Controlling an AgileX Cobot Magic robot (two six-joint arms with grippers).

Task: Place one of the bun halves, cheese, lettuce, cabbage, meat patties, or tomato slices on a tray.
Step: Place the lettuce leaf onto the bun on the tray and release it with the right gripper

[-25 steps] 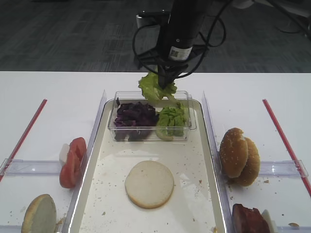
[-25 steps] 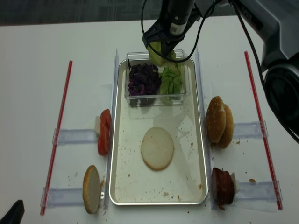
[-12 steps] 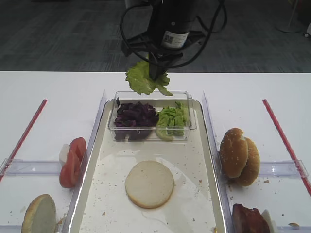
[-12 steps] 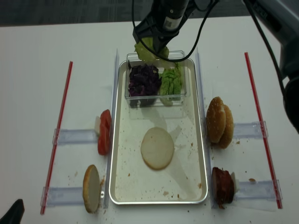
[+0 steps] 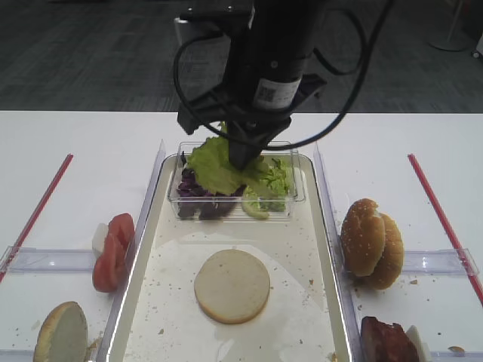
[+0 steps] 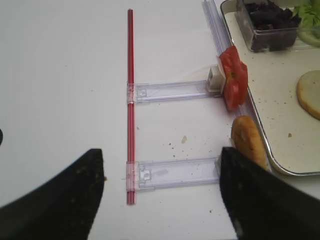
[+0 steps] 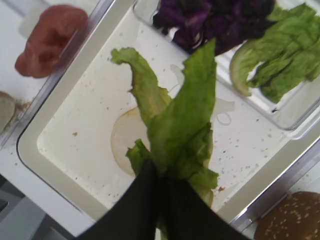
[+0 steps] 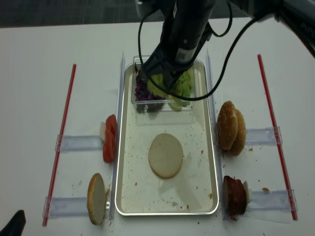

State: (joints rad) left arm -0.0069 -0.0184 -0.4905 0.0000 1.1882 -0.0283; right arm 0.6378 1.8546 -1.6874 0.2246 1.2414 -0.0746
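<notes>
Green lettuce leaf (image 7: 182,130) pinched at its stem end in closed right gripper (image 7: 159,187), hanging limp above tray (image 5: 326,234) near clear tub (image 5: 290,197). Likely bound for bun half (image 5: 232,286) lying cut-face up. Left gripper (image 6: 162,192) spread wide, idle, holding nothing.

Large rectangular silvery metal tray (image 5: 148,253): brushed rim, dull whitish floor speckled with crumbs. Small clear plastic tub (image 5: 290,197): glossy, transparent walls. Bright green lettuce leaf (image 7: 187,125): crinkled, matt, veined. Dark purple shredded cabbage (image 7: 215,17): slight sheen. Flat cream bun half (image 5: 232,286): dry, porous cut face. Domed sesame buns (image 5: 370,243): golden crust, seeded, rough. Red tomato slices (image 6: 233,75): moist, glossy. Brown meat patties (image 8: 234,195): lumpy, glossy. White table (image 6: 60,100): smooth, matt. Clear plastic holder rails (image 6: 172,92): glossy, see-through
</notes>
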